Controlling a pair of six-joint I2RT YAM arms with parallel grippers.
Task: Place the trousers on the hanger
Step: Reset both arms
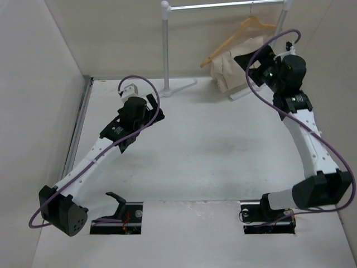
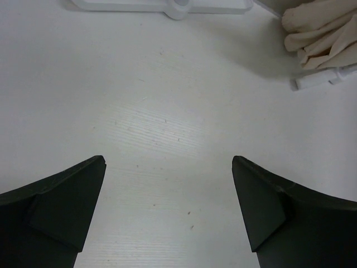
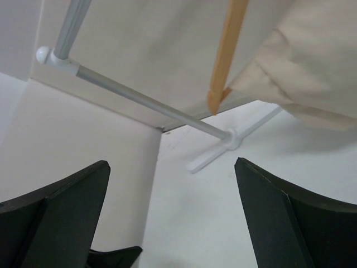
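Observation:
The light-brown wooden hanger [image 1: 241, 32] hangs by its hook from the white rack's top bar at the back right. The beige trousers [image 1: 234, 66] hang folded over it, their lower end near the table. In the right wrist view one hanger arm [image 3: 226, 50] and the trousers [image 3: 307, 61] show just ahead. My right gripper [image 1: 254, 58] is open and empty, close in front of the trousers, also seen in its wrist view [image 3: 171, 163]. My left gripper [image 1: 153, 114] is open and empty over the table's middle left [image 2: 168, 162]. The trousers' lower end shows far ahead of it [image 2: 323, 33].
The white garment rack has an upright pole [image 1: 165, 44] and a foot [image 1: 178, 86] at the back centre, and another foot [image 1: 245, 92] under the trousers. White walls close the left and back sides. Two arm mounts sit at the near edge [image 1: 117, 218].

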